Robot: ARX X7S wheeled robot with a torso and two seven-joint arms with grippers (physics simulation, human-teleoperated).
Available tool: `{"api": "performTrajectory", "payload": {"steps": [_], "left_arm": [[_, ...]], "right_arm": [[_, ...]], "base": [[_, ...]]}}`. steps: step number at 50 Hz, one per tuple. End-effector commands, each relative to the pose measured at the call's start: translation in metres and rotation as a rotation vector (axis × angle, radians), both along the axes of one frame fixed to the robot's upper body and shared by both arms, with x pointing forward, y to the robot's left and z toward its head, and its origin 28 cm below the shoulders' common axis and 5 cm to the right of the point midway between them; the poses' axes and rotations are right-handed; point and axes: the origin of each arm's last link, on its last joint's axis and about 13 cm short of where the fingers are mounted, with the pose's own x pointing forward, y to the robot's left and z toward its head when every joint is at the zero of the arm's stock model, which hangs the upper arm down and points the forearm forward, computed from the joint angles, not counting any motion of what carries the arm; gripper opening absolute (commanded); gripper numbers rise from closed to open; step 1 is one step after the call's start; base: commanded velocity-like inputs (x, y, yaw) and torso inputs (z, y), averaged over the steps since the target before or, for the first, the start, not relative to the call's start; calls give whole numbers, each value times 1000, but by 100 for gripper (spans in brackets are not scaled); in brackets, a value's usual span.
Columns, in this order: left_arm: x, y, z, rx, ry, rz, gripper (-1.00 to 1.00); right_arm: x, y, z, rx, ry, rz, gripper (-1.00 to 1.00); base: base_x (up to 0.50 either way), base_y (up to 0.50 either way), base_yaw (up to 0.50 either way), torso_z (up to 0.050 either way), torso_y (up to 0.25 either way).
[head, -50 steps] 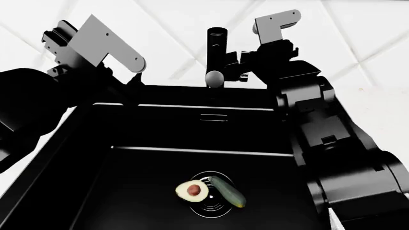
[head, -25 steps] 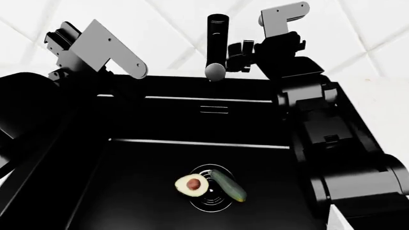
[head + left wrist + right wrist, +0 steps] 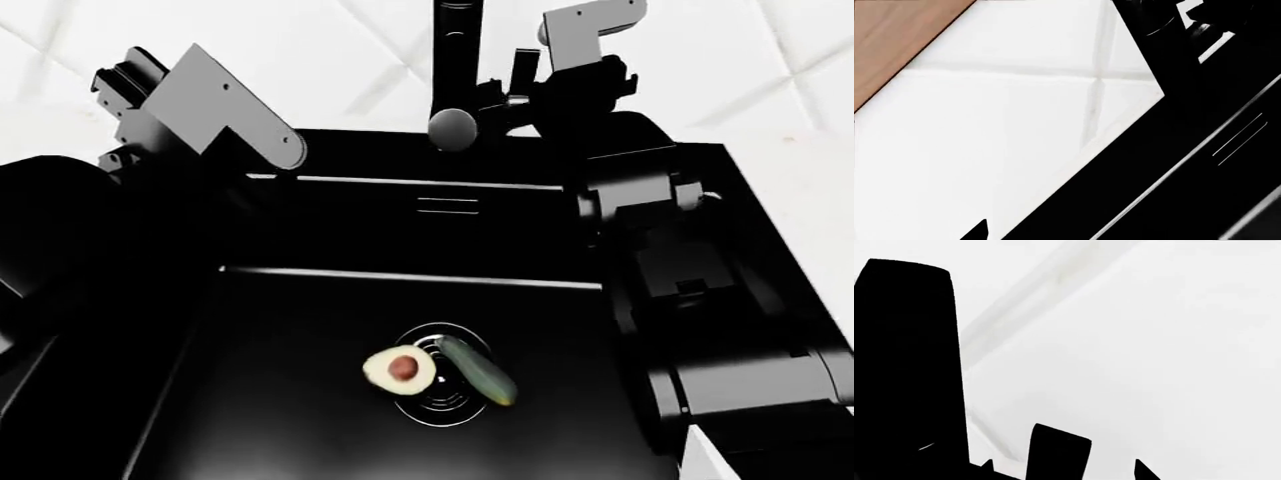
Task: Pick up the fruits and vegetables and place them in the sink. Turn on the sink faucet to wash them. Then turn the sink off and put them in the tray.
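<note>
The halved avocado with pale green flesh and brown pit (image 3: 399, 369) and the long dark-green zucchini (image 3: 479, 370) already lie together on the round drain of the matte-black rectangular sink (image 3: 307, 400). The right hand (image 3: 514, 85) sits beside the tall black column faucet (image 3: 454, 75), the left hand (image 3: 254, 165) over the sink's far-left corner; I cannot tell either's grip. Washing, shutting off and traying remain.

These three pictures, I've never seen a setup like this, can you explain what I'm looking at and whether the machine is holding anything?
It is a simulated two-armed robot at a black sink. The big picture is from its head, looking down: the dark shapes at each side are its arms. In the basin, a halved avocado and a zucchini lie side by side over the drain. The black column at the back is the faucet; the right arm reaches up beside it. The other two pictures come from cameras near each pincer. The left one shows white counter, the sink's edge and a strip of something wooden. The right one shows the faucet as a dark post. Neither arm appears to hold anything, though the pincers are hard to make out.
</note>
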Motion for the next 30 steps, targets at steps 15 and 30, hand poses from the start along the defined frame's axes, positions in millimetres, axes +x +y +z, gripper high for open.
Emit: {"api": "performTrajectory", "payload": {"steps": [15, 30], "left_arm": [[-1, 1, -3, -5, 10, -13, 100], [-2, 1, 0, -10, 6, -12, 100]], "right_arm": [[-1, -3, -2, 0, 19, -34, 100], [-3, -13, -8, 19, 98, -128, 100]], "base": [[0, 0, 0, 0, -113], [0, 0, 0, 0, -1]]}}
